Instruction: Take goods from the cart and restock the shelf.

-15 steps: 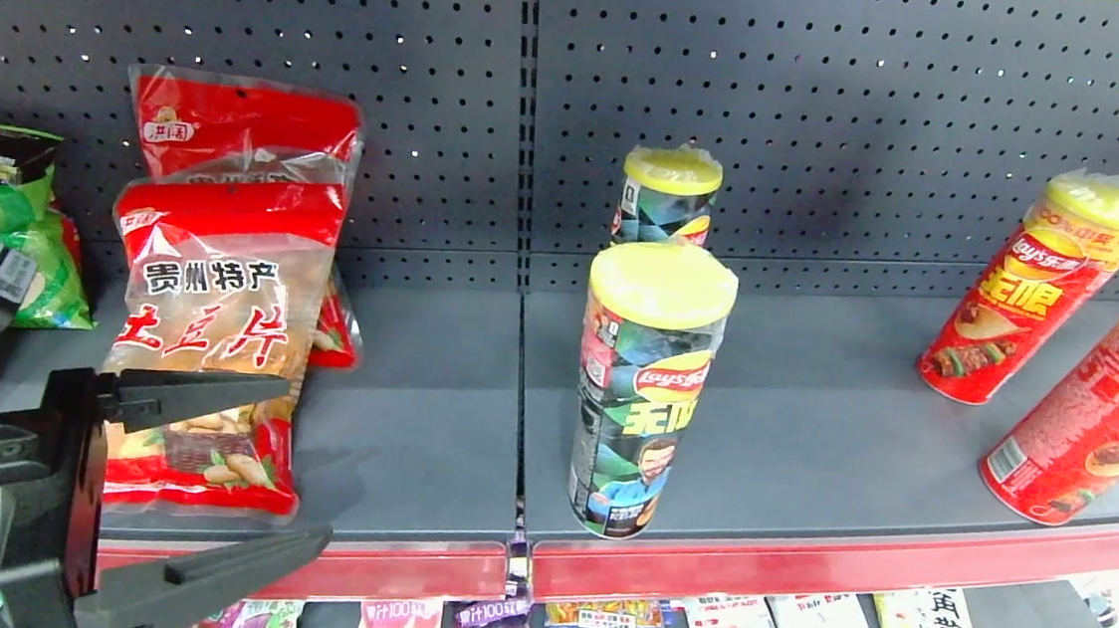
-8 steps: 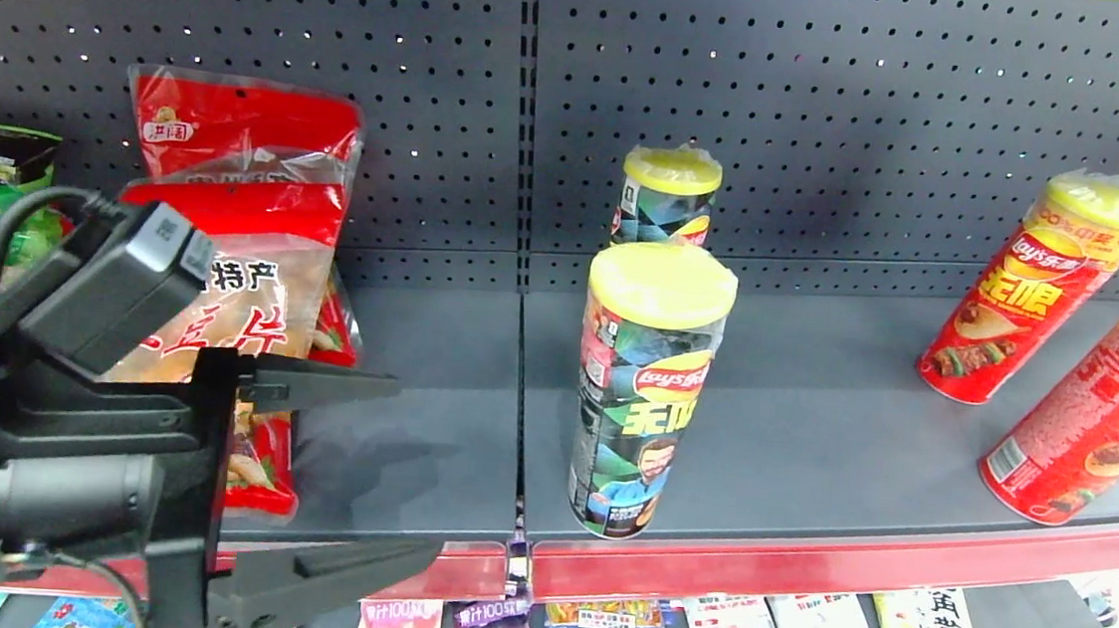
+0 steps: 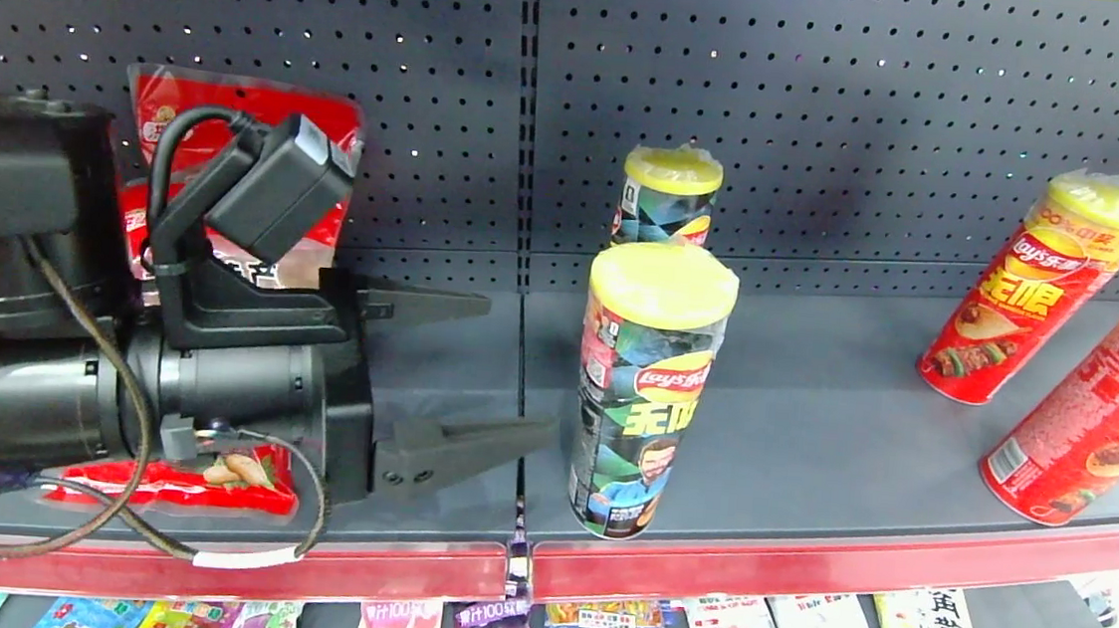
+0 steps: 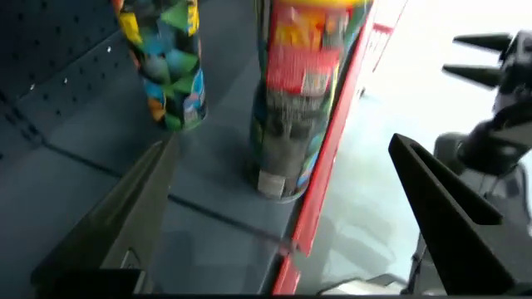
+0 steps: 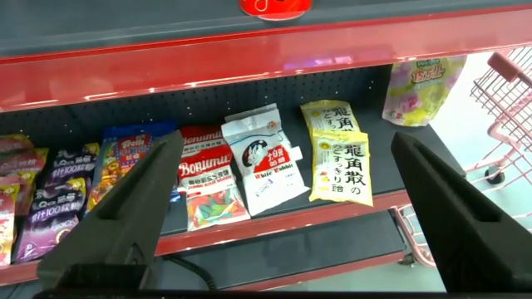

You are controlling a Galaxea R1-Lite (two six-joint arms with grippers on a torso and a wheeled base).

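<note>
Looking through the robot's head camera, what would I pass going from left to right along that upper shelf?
red snack bags → the robot's open left hand → yellow-lidded can at the shelf's front → far red can → near red can at the right edge.

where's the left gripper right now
In the head view, the left gripper hangs open over the shelf on the left, between the red snack bags and the front yellow-lidded chip can.
</note>
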